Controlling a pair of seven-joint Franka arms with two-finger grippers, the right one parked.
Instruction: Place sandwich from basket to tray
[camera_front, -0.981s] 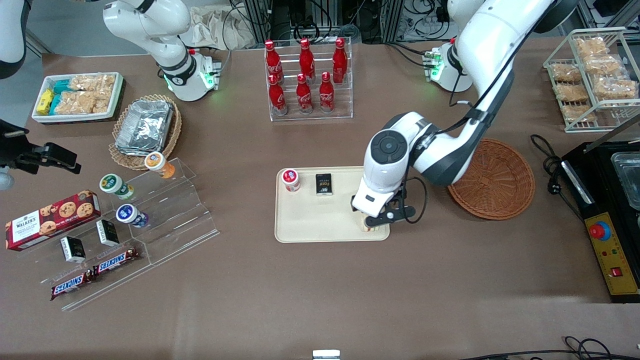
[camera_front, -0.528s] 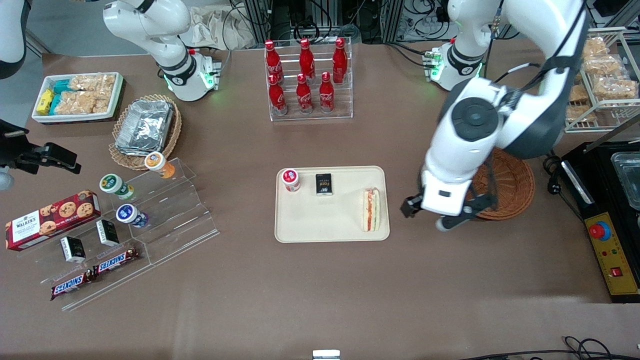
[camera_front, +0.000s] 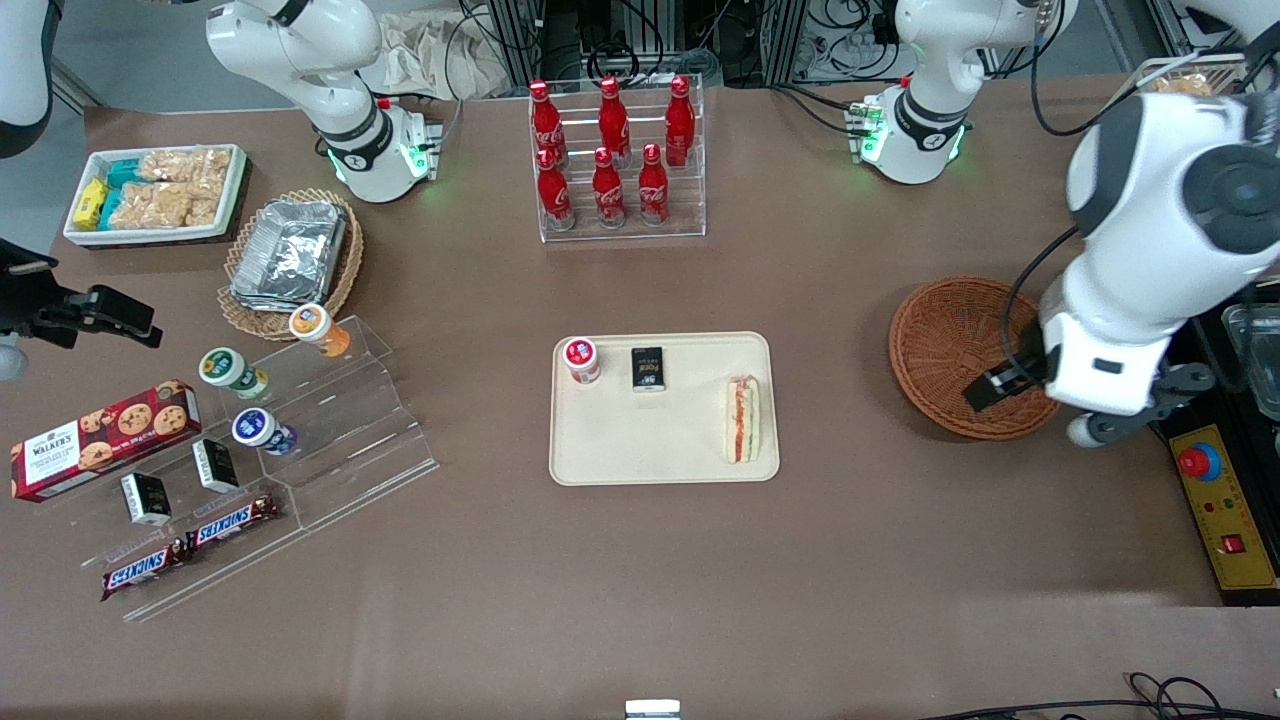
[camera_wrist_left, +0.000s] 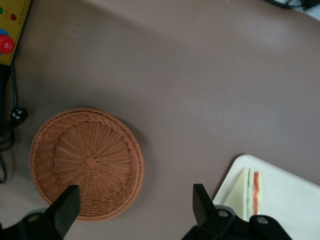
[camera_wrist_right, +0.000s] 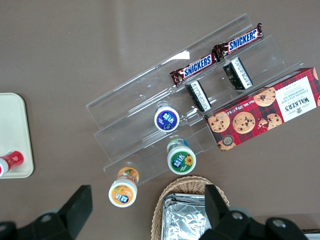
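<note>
The sandwich lies flat on the cream tray, at the tray's end nearest the basket, with its red and green filling showing. The reddish-brown woven basket holds nothing. My left gripper hangs high above the basket's edge toward the working arm's end of the table, open and holding nothing. The left wrist view shows the gripper with its jaws wide apart above the basket, plus the sandwich on a corner of the tray.
A red-capped jar and a black packet also sit on the tray. A yellow control box with a red button stands beside the basket. A rack of red bottles stands farther from the camera.
One second ago my gripper was down over the sandwich on the tray. It has since let go, risen and swung toward the working arm's end, now above the basket. The sandwich stays on the tray.
</note>
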